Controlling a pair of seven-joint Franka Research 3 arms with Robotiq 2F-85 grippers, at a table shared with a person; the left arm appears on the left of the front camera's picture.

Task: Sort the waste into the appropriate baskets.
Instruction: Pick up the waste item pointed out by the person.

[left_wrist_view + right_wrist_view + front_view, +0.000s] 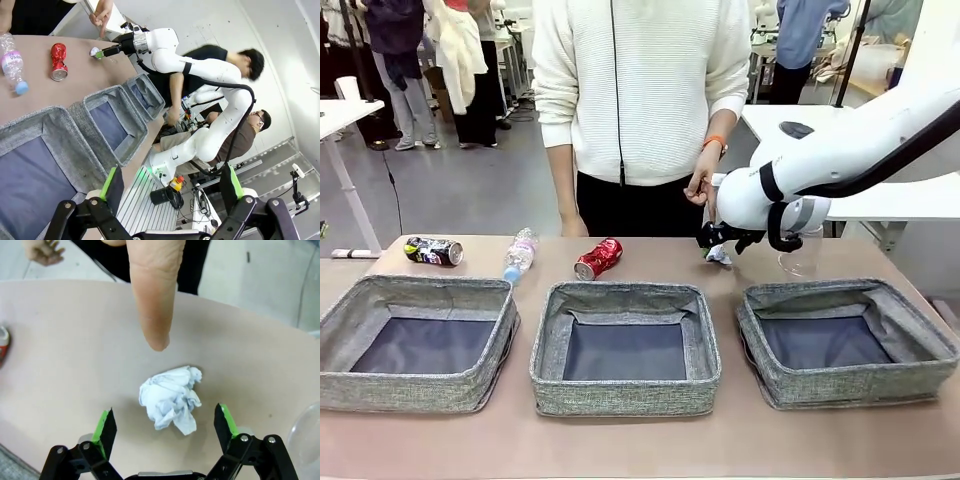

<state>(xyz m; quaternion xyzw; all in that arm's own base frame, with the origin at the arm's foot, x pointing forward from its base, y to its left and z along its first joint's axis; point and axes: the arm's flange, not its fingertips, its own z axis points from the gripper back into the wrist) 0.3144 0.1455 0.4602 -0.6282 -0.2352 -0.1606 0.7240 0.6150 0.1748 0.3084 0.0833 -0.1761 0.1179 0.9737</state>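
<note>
The right gripper (165, 414) is spread wide just by the paper ball (171, 397), which lies on the table (65, 350) behind the right basket (840, 290), near the plastic cup (805, 260), and is not pinched. A person's finger (152, 300) points down at the ball. The left gripper (170, 172) is also spread wide and holds nothing.

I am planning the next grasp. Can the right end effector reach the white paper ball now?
Probably yes. The open right end effector faces the paper ball, with nothing between them; the person's pointing finger is just beyond the ball, not touching it.
</note>
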